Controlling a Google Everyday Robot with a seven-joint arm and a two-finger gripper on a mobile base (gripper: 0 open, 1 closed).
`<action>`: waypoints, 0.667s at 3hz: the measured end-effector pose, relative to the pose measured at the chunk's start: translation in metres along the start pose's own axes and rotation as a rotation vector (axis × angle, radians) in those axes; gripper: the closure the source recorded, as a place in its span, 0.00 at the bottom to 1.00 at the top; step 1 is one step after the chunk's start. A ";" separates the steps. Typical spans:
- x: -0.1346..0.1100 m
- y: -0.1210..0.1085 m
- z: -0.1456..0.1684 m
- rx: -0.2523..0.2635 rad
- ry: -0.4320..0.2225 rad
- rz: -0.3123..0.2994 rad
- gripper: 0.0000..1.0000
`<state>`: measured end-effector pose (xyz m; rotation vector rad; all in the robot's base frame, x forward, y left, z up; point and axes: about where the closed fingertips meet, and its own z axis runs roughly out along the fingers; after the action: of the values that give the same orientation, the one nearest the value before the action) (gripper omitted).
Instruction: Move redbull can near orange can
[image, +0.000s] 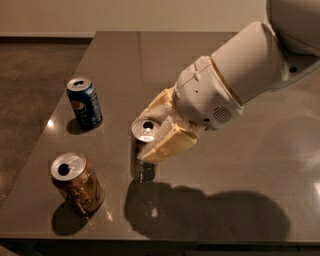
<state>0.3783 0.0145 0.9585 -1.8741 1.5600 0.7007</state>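
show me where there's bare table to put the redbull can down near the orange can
Bare table lies between the orange can and the redbull can, which the gripper clasps mid-table, and between the orange can and the blue can behind it. Tightest: left of the orange can, by the edge.

Cream gripper (146, 134) around silver redbull can (143, 167), coppery orange can (78, 184), dark blue can (85, 103), grey table (125, 60).
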 end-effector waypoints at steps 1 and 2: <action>-0.012 0.017 0.017 -0.035 0.020 -0.065 1.00; -0.018 0.026 0.032 -0.069 0.044 -0.096 1.00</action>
<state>0.3485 0.0461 0.9464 -2.0139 1.4789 0.6823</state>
